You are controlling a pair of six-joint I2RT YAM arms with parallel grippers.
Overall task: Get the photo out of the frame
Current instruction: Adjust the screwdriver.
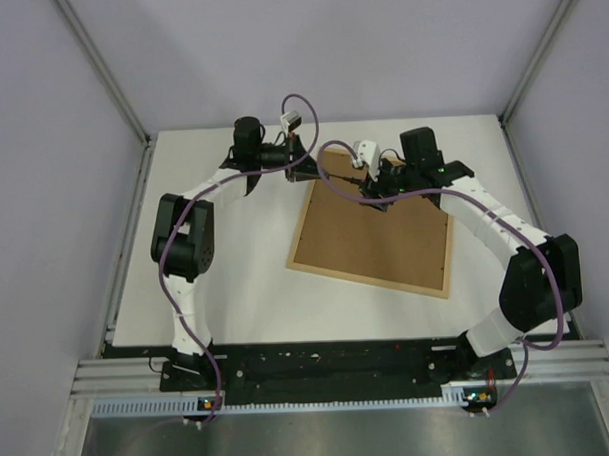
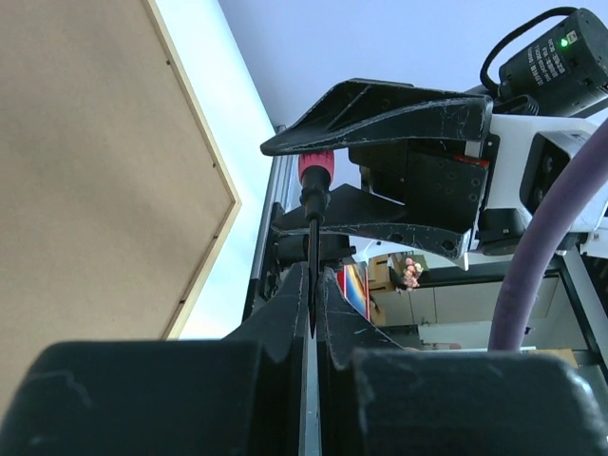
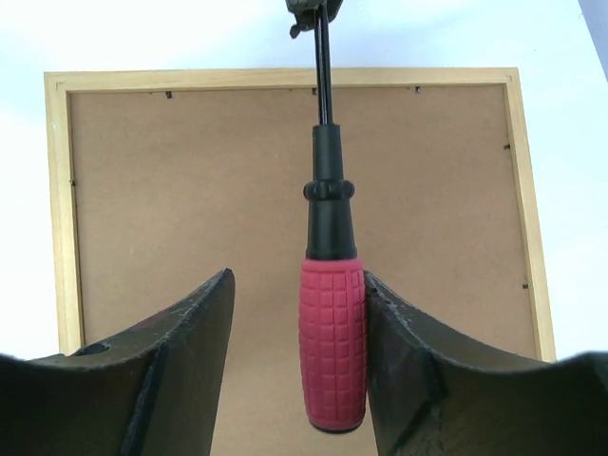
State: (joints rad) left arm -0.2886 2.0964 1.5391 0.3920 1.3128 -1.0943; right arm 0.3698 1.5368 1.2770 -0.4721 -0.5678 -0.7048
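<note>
Two tools at the far edge of the face-down light-wood rectangular frame [image 3: 59, 190]: left tool [image 2: 312, 285] clamps the red-handled screwdriver [image 3: 332, 342] by its black shaft; right tool [image 3: 299, 285] gapes, one finger touching the handle.

Large rectangular frame [image 3: 285, 78] with a rim of pale, fine-grained wood, matt. Its plain brown backing board [image 3: 190, 190] is matt and fibrous, like pressed hardboard. Towards 11 o'clock is the screwdriver [image 3: 332, 351]: red rubbery grid-moulded handle, smooth black plastic collar, dark metal shaft. The right gripper's black plastic fingers [image 3: 180, 351] are matt and scuffed.

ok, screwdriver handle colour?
Screwdriver handle is pinkish red, gridded; best in right wrist view.
</note>
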